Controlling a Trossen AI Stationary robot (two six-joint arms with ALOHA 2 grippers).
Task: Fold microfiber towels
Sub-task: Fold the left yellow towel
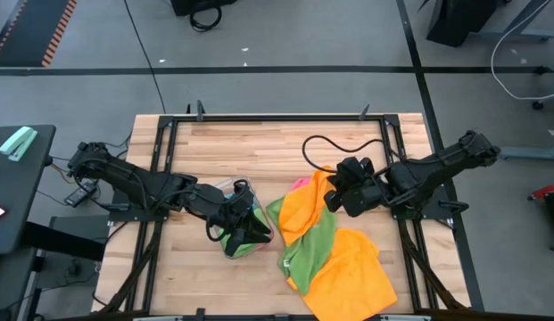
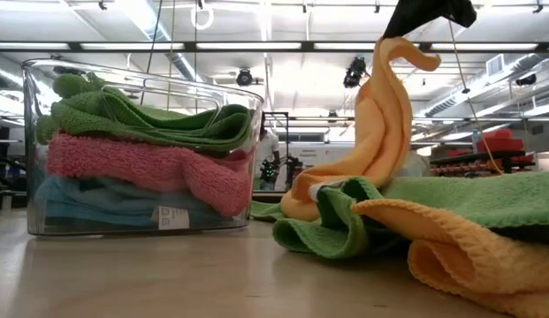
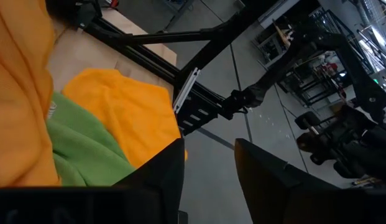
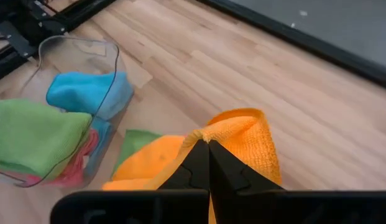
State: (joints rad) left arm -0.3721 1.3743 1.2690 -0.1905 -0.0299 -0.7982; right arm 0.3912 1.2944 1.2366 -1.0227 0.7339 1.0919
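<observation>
An orange microfiber towel (image 1: 305,212) is drawn up from a heap at the table's middle right, with my right gripper (image 4: 208,146) shut on its top. Its lower end lies on a green towel (image 1: 314,245). That green towel lies partly on a second orange towel (image 1: 355,269). A pink towel's corner (image 1: 300,183) peeks out at the heap's far side. A clear plastic tray (image 2: 26,132) holds folded green (image 2: 150,119), pink (image 2: 141,168) and sky blue (image 2: 88,203) towels in a stack. My left gripper (image 1: 257,230) hovers open over the tray, with nothing between its fingers. My right gripper pinches a bunched fold at the orange towel's top (image 4: 229,127) between its two shut fingers. The fingers slant down from the table's right side. The towel hangs below them in a loose column (image 2: 385,115), and its lower end (image 2: 308,193) rests on the green towel.
A black metal frame (image 1: 277,118) runs along the table's edges. A black cable (image 1: 317,147) loops over the far middle of the wood. Bare wood lies at the far side (image 1: 250,152) and at the near left (image 1: 183,276).
</observation>
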